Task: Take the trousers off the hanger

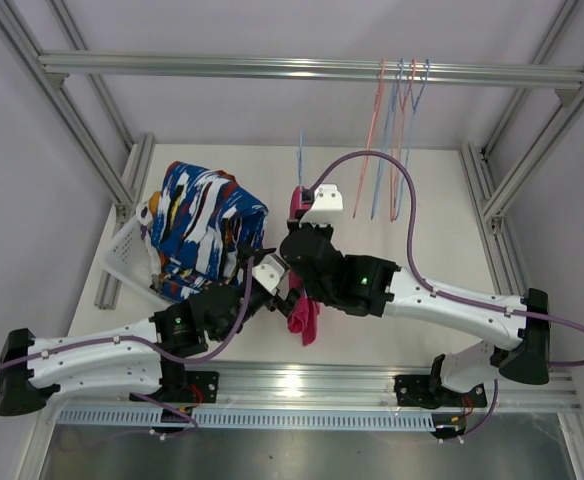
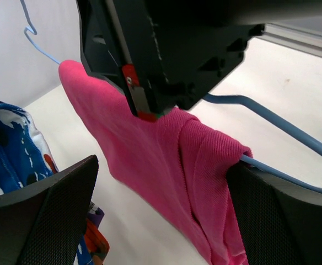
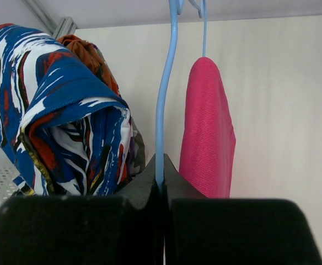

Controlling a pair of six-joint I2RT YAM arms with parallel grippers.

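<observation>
Pinching the wire of the blue hanger (image 3: pixel 167 99) between fully closed fingers, the right gripper (image 3: pixel 162 179) holds it upright; the hook's top is cut off at the frame edge in the right wrist view. The pink trousers (image 3: pixel 208 132) hang draped over the hanger just beyond and to the right of those fingers, with the lower end hidden behind the gripper body. The left gripper (image 2: pixel 161 221) is spread wide, one pad (image 2: pixel 45 210) on each side of the pink cloth. The left pad is clear of it; contact on the right can't be told. The right arm's black body blocks the top of the left wrist view, covering part of the cloth's upper edge. Left of both grippers, the blue-white-red patterned trousers (image 3: pixel 51 99) are piled in a white basket (image 1: pixel 122 255), with an orange pair (image 3: pixel 89 52) peeking out behind. The rest of the pile is buried and hard to make out. Farther back, bare hangers (image 1: pixel 392 130) hang on the rail (image 1: pixel 272 68).
</observation>
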